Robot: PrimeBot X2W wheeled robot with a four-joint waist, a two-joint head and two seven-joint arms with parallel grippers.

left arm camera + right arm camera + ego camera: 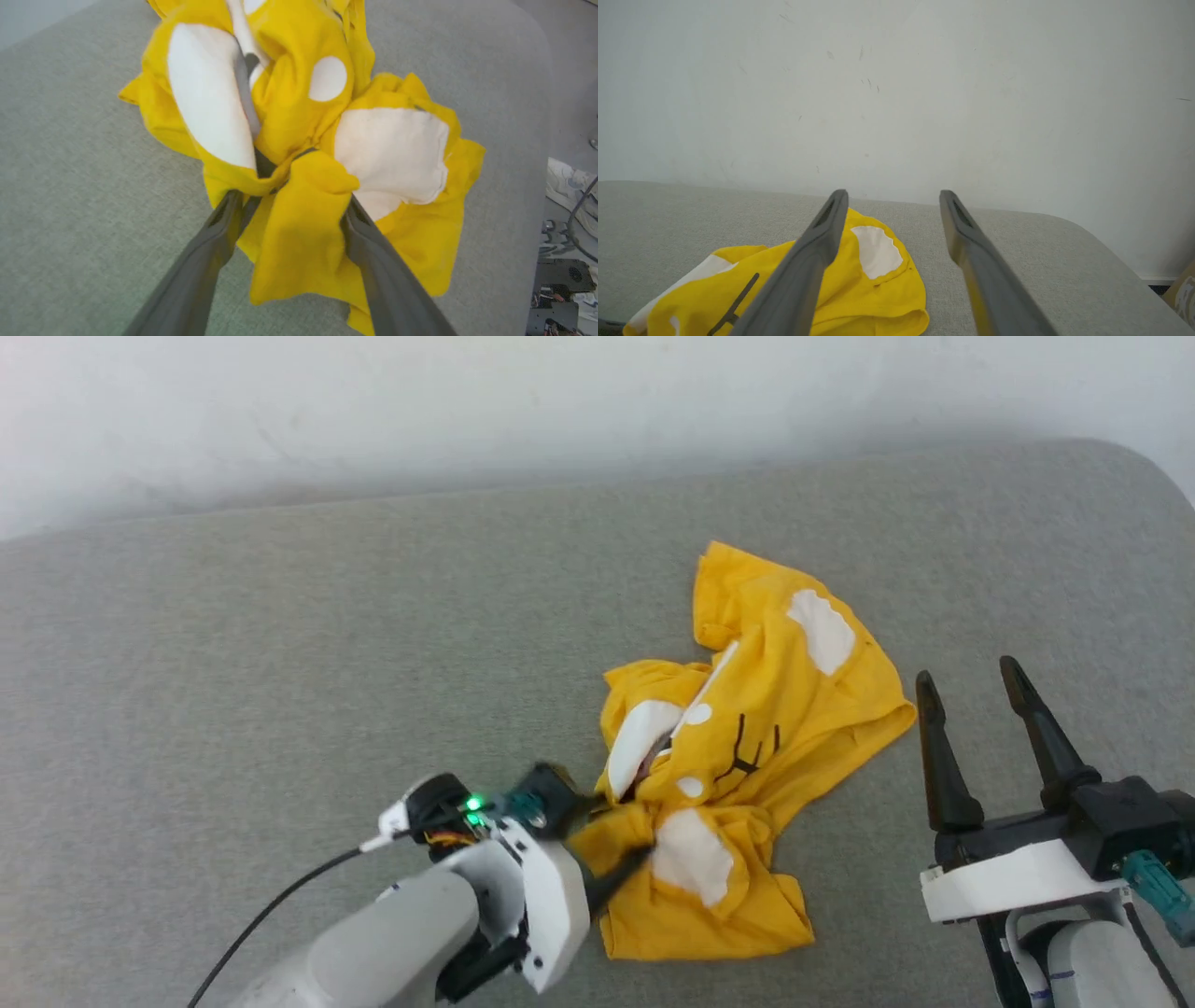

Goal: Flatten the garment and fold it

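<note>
Well, the left hand (621, 826) has its fingers apart with a yellow fold between them. The garment (747, 747) lies crumpled right of centre on the grey surface (280, 663) — and just beside it hovers the right hand (966, 670), fingers apart, empty.

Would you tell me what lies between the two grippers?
The crumpled garment lies between left gripper and right gripper, in the head view.
</note>
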